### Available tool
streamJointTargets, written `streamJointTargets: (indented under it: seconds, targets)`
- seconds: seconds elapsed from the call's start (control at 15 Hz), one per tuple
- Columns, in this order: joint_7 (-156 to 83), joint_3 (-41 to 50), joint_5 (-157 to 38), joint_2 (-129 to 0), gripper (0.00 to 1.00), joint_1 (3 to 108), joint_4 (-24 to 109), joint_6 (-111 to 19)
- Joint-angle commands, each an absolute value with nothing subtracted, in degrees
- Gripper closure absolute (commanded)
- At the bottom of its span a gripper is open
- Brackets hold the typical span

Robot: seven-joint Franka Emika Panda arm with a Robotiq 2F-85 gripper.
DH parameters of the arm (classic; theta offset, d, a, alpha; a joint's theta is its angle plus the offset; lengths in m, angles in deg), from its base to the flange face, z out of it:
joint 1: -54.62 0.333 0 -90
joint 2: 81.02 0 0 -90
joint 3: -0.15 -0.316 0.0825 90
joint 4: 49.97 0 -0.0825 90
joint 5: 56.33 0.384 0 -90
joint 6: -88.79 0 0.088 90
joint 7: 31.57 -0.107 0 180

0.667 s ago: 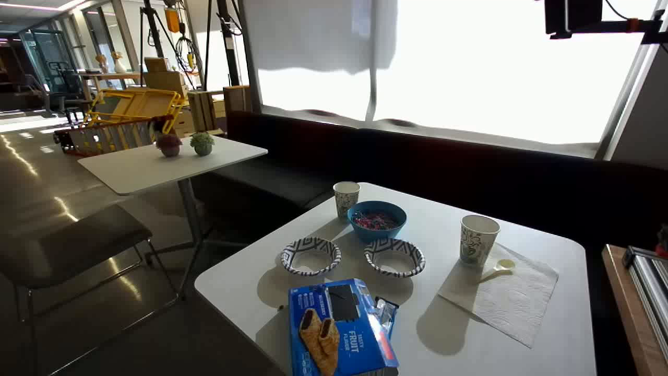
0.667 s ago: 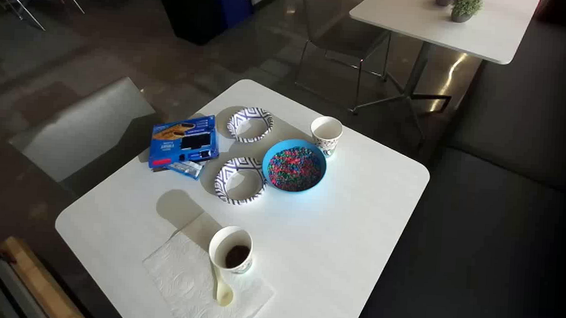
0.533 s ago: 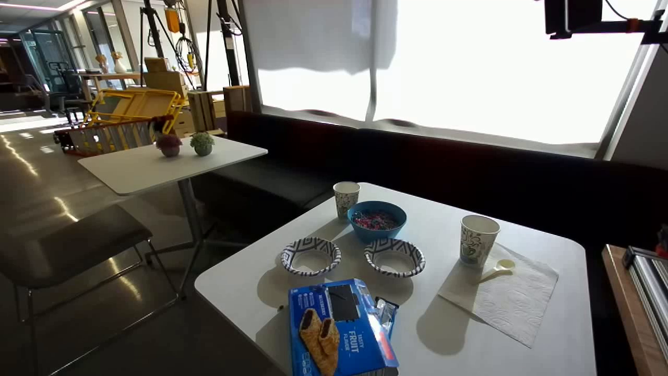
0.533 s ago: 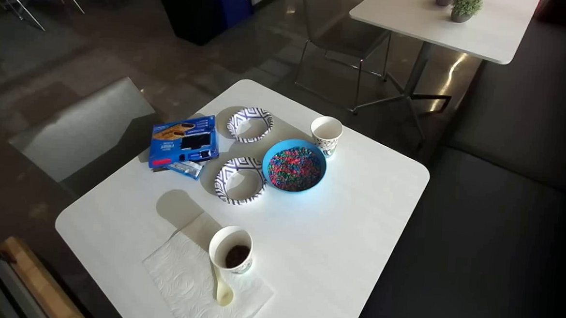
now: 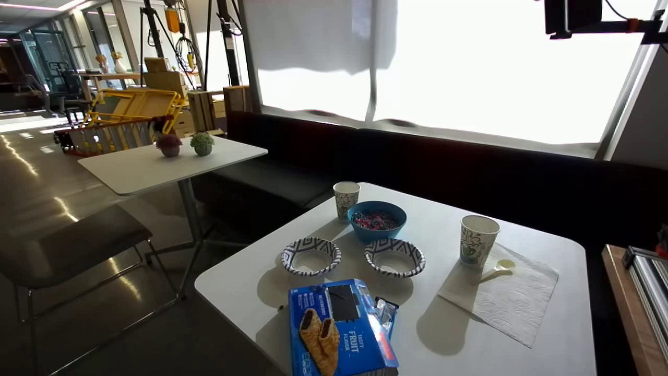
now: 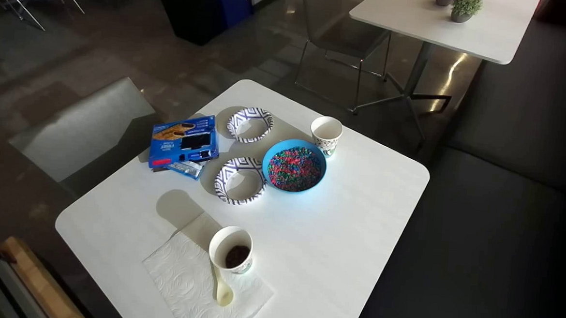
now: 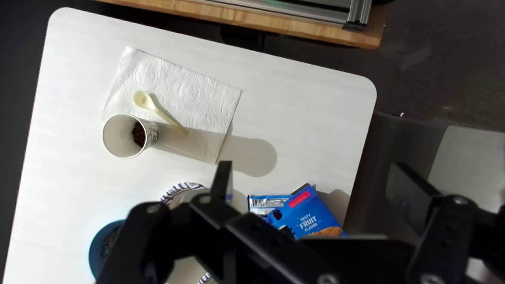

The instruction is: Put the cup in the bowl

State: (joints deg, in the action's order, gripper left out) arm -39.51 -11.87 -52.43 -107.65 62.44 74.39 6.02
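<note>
The step in hand is judged to be the approach to the cup (image 7: pixel 130 136). The cup with dark contents (image 7: pixel 139 134) is assumed to be meant; a similar cup (image 6: pixel 326 132) is located just beside the blue bowl (image 6: pixel 294 143). The assumed cup is seen upright at the edge of the paper napkin (image 7: pixel 185 94), well apart from the bowl. The gripper (image 7: pixel 311 177) is spread wide, with nothing held between its 2 fingers (image 7: pixel 221 179). It should be centred over the cup and lowered with the cup's body between the fingers, clear of the spoon (image 7: pixel 159 112) just alongside. Light, even pressure should be applied, since the wall is likely to be thin and easily crushed. The cup should be carried level so that spillage is avoided, then lowered gently onto the coloured bits (image 6: pixel 296 169) in the bowl.
</note>
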Motion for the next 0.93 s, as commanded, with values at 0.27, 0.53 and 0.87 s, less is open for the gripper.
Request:
streamJointTargets:
  seconds: [0.27,0.53,0.87]
  targets:
    - [-48.85,-8.6,-50.78,-103.98,0.0,58.08,82.45,-12.44]
    - [-50.17,-3.79,-52.88,-103.54,0.0,53.11,91.49,-27.73]
    - [-50.96,0.96,-52.54,-99.44,0.0,48.05,98.94,-41.41]
